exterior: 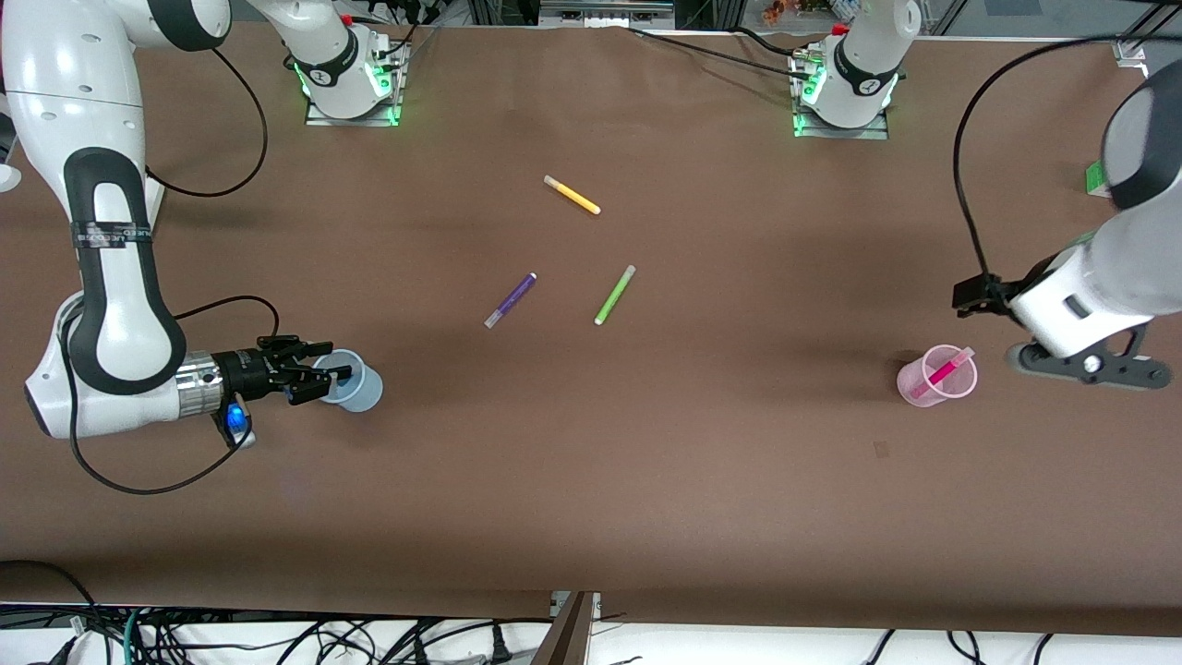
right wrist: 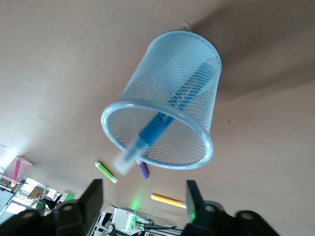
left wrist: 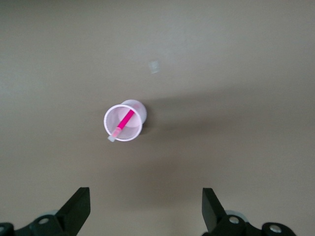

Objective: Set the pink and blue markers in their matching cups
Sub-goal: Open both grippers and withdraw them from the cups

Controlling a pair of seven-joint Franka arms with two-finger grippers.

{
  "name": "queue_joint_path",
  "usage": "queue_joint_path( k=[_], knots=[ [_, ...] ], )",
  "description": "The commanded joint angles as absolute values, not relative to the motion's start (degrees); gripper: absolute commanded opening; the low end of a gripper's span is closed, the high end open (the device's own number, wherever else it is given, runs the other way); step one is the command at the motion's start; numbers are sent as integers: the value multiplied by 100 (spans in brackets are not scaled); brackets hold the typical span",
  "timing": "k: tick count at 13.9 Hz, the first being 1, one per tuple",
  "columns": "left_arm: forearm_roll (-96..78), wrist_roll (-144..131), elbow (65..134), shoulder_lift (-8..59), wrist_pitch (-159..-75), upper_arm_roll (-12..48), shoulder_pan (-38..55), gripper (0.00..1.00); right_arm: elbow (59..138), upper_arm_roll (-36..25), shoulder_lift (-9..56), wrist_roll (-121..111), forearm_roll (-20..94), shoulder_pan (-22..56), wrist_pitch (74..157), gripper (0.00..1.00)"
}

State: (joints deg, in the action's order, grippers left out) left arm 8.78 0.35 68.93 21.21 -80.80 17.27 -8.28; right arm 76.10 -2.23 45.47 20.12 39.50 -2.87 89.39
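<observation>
The pale blue cup (exterior: 362, 392) stands toward the right arm's end of the table. In the right wrist view the blue cup (right wrist: 172, 93) holds the blue marker (right wrist: 165, 123), which leans with its pale cap end at the rim. My right gripper (exterior: 331, 366) is open and empty at the cup's rim; it also shows in its wrist view (right wrist: 142, 199). The pale pink cup (exterior: 937, 374) stands toward the left arm's end with the pink marker (exterior: 942, 372) leaning inside; the left wrist view shows the cup (left wrist: 135, 110) and marker (left wrist: 126, 120). My left gripper (left wrist: 145, 211) (exterior: 1076, 362) is open and empty, up over the table beside the pink cup.
A yellow pen (exterior: 572, 195), a purple pen (exterior: 511, 299) and a lime-green pen (exterior: 615, 294) lie on the brown table (exterior: 646, 462) about midway between the arms, farther from the front camera than both cups.
</observation>
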Motion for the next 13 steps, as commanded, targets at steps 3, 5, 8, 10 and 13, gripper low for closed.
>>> queue_joint_path(
  k=[3,5,8,10,13],
  knots=[
    [-334,-18,9093,354,-9419,-254,158,100,6734,-193,3922,2074,3789,-378,7842,81],
    [-221,-27,9779,-182,-10008,-264,149,100,6610,-220,3326,2066,3142,-343,7385,82],
    [88,-26,10021,-335,-10038,-229,167,100,6618,-62,2227,2021,2217,-299,6910,99],
    [88,-26,9879,-229,-9993,-229,167,100,6618,-53,1821,1873,1690,-281,6602,99],
    [79,-35,9879,-220,-9984,-220,202,100,6688,-53,1381,812,846,-281,6232,99]
  ],
)
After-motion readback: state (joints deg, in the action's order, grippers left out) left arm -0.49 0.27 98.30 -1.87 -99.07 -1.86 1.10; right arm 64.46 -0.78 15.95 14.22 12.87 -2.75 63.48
